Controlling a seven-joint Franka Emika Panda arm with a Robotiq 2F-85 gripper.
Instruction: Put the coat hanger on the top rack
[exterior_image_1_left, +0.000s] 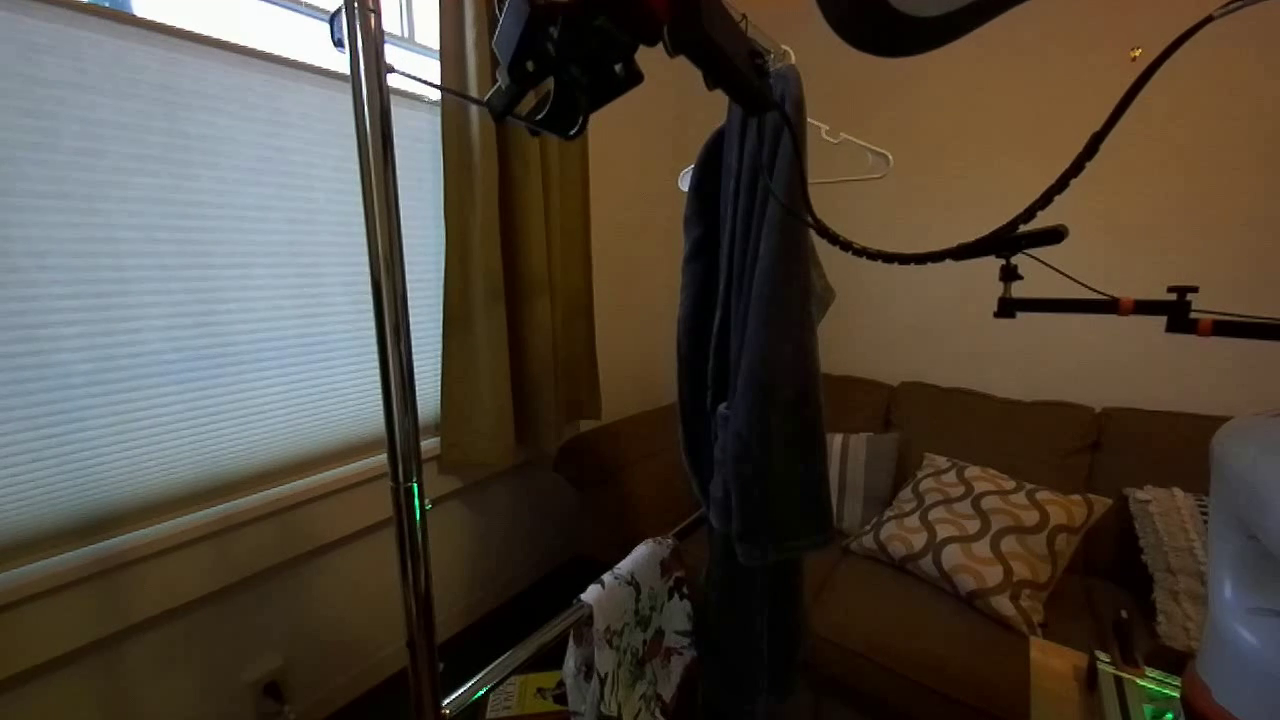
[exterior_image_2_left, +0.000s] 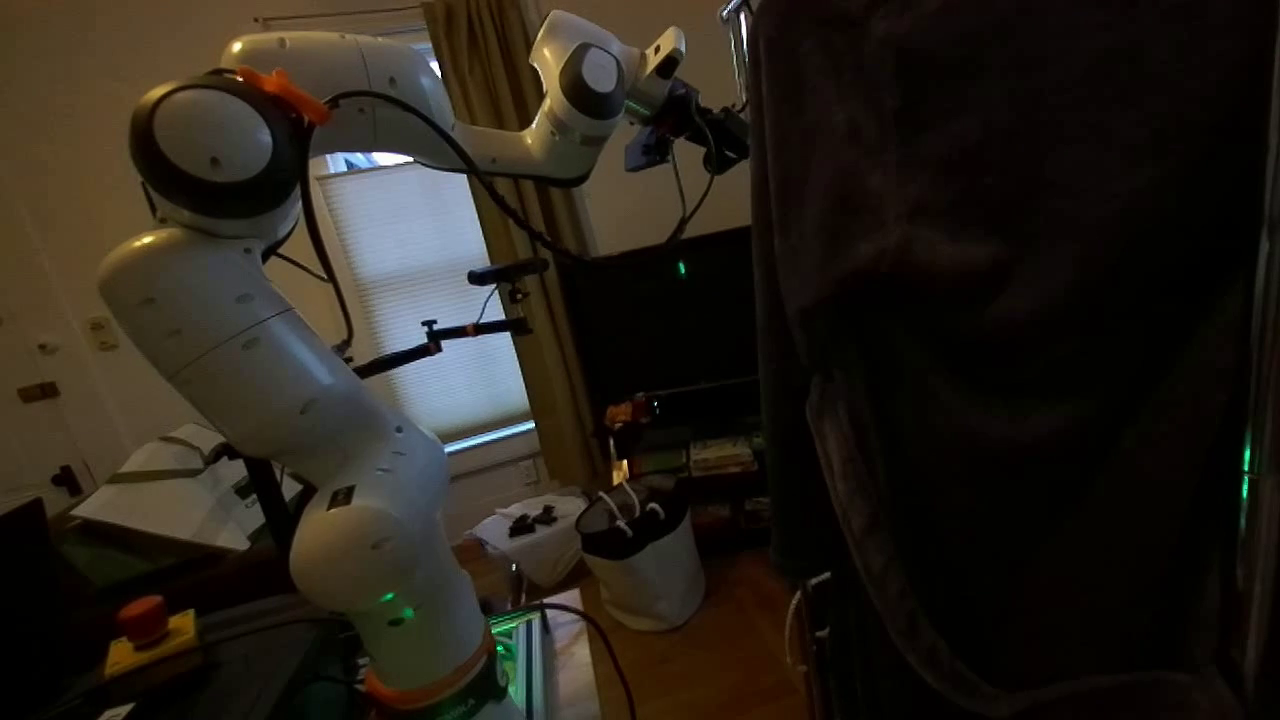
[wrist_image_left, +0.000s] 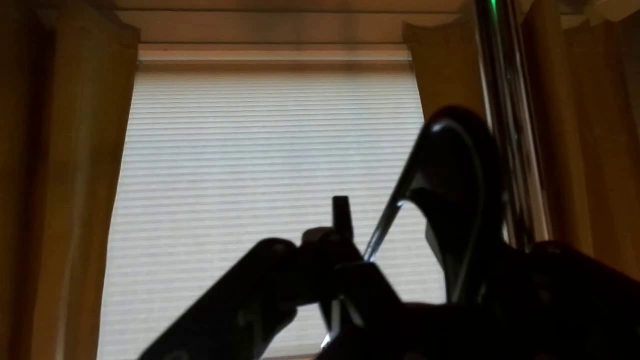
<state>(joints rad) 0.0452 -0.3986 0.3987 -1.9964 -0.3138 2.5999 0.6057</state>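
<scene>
Because both are black, I cannot tell whether the fingers (wrist_image_left: 265, 280), low in the wrist view, grip the hanger (wrist_image_left: 467, 195), a looped shape right of centre. Its tip shows just beside the pole (wrist_image_left: 510, 100), presumably placed high for the top rack, itself not discernible.

The coat hanger (wrist_image_left: 457, 155) is dark, with a broad, rounded shoulder and a thin, shiny straight bar (wrist_image_left: 381, 227). It is held aloft in the end effector (wrist_image_left: 345, 265). In an exterior view the bar runs toward a chrome upright pole (exterior_image_1_left: 390, 300), its far part partly hidden behind it.
</scene>
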